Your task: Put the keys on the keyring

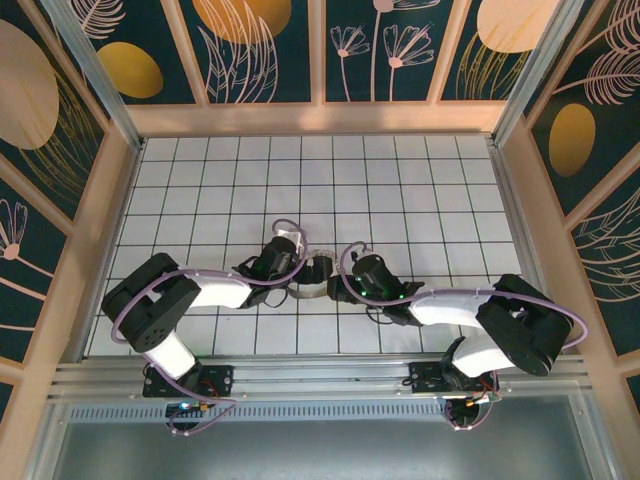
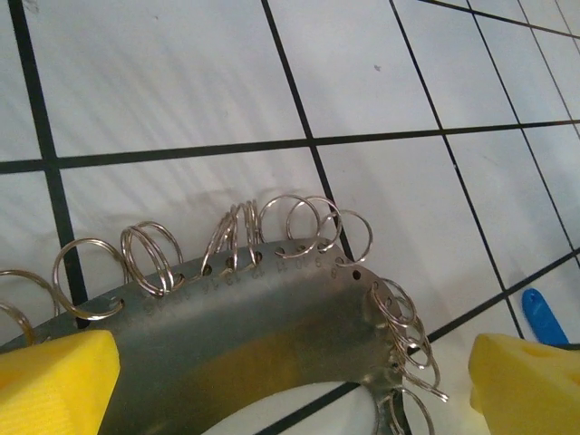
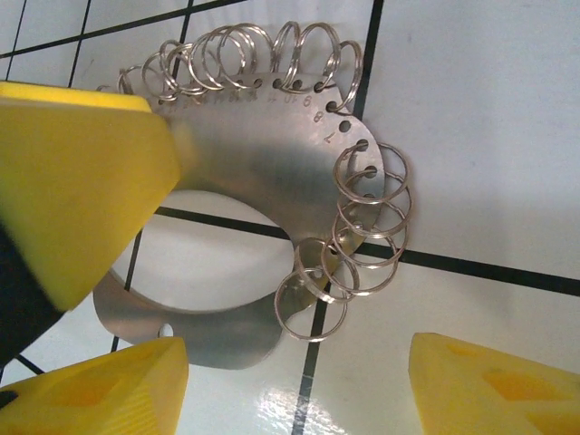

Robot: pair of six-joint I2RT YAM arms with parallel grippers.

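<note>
The keyring (image 2: 272, 317) is a flat silvery crescent plate with numbered holes, hung with many small wire rings (image 2: 149, 258). It lies on the white tiled floor between my two arms (image 1: 312, 291). My left gripper (image 2: 290, 388) is open and low over it, one yellow finger (image 2: 54, 381) at the plate's left part and the other (image 2: 526, 381) beyond its right end. A blue key head (image 2: 544, 315) peeks out beside that right finger. My right gripper (image 3: 299, 385) is open above the floor by the keyring's (image 3: 254, 172) ringed end. The left arm's yellow finger (image 3: 82, 181) overlaps the plate.
Both wrists meet mid-table, the left gripper (image 1: 302, 270) and right gripper (image 1: 336, 282) nearly touching. White tiles with black lines stretch toward the back wall (image 1: 320, 118). Wooden side walls (image 1: 105, 220) bound the floor.
</note>
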